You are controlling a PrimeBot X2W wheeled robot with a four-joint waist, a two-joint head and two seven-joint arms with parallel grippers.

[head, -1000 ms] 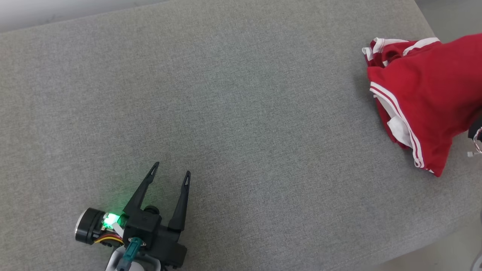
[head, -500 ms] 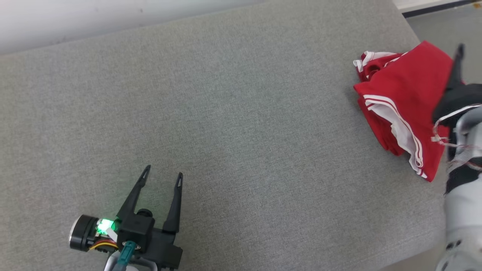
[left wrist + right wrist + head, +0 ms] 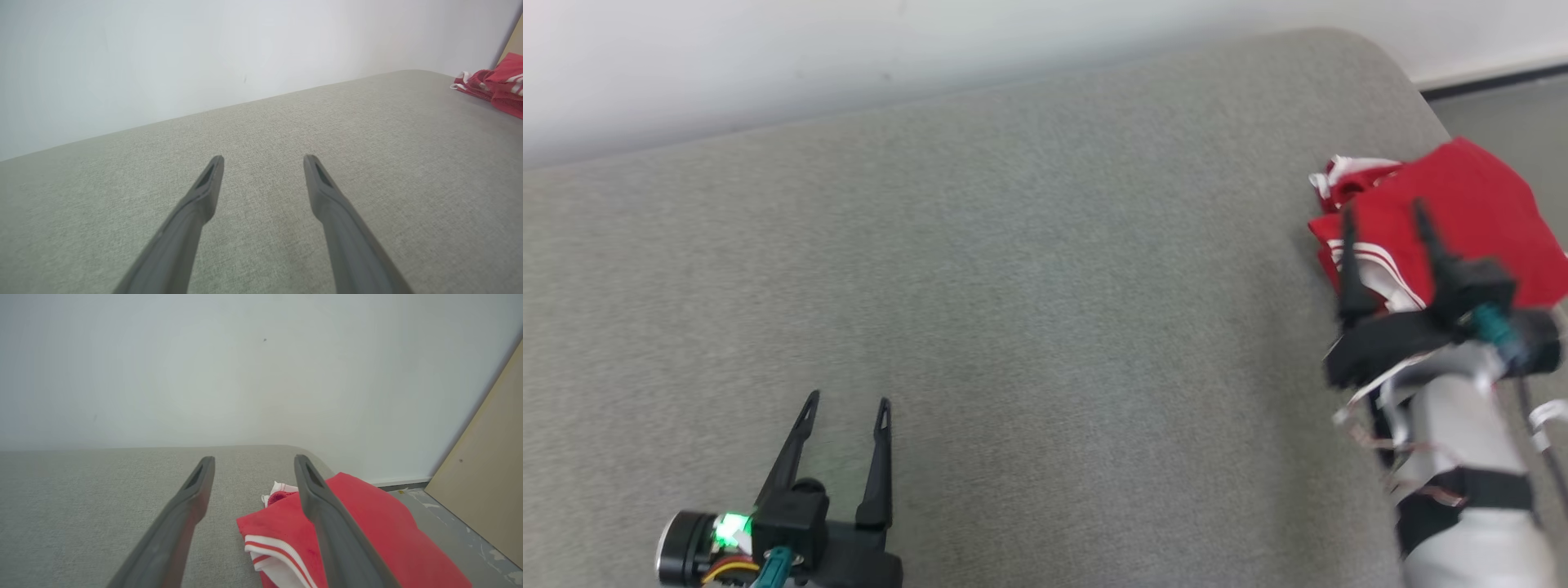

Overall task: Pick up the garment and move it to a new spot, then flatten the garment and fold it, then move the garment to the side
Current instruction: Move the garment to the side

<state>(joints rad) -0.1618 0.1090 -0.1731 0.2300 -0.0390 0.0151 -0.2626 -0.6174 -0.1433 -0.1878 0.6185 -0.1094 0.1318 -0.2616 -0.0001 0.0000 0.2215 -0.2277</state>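
The red garment [image 3: 1470,196] with white stripes lies bunched in a rough fold at the far right corner of the grey fabric-covered table [image 3: 1045,286], close to the table's right edge. The right gripper [image 3: 1383,209] is at the same end of the table, its two dark fingers spread apart with nothing between them. Their tips overlap the side of the cloth nearer the table's middle, and it cannot be told whether they touch it. The left gripper [image 3: 847,401] hovers over the table's near left part, fingers likewise apart and empty, pointing toward the pale wall [image 3: 849,65] behind the table's far edge.
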